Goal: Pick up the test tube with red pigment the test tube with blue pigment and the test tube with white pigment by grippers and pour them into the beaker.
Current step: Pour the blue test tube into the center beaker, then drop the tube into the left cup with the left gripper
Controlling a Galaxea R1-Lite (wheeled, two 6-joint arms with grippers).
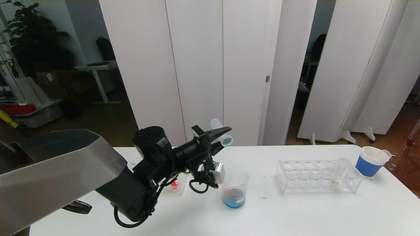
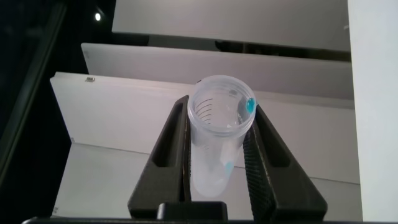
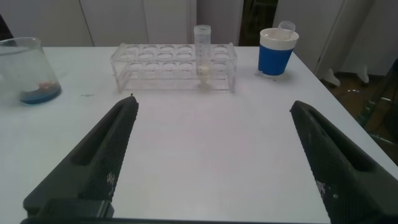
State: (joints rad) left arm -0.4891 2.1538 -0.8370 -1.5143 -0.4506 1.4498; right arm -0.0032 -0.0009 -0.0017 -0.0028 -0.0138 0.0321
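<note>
White table (image 1: 311, 216) carries everything. At its far right a clear tube rack (image 1: 315, 177); the test tube with white pigment (image 1: 339, 172) stands upright in one of its right-hand holes, pale liquid at the tip. Beyond the rack's right end, a blue-and-white paper cup (image 1: 370, 161). A small container with orange-red liquid (image 1: 174, 185) sits behind the left arm.

The beaker (image 1: 235, 187) stands left of the rack, near table centre; blue liquid with red flecks pools in its base.

Left gripper (image 1: 220, 135) is raised above and slightly behind the beaker, fingers pinching the test tube with blue pigment (image 1: 222, 132). Tube is tipped mouth-down toward the beaker; in the left wrist view it looks almost drained, only blue traces at rim and wall.

Right gripper (image 3: 214, 158) hovers low over the table on the right, jaws spread wide, nothing between them; rack and white tube lie straight ahead of it.

Judgement: blue pour is near its end. Hold the grip firm, keep the mouth over the beaker opening until the last drops fall, and avoid jerks that would fling them onto the table
</note>
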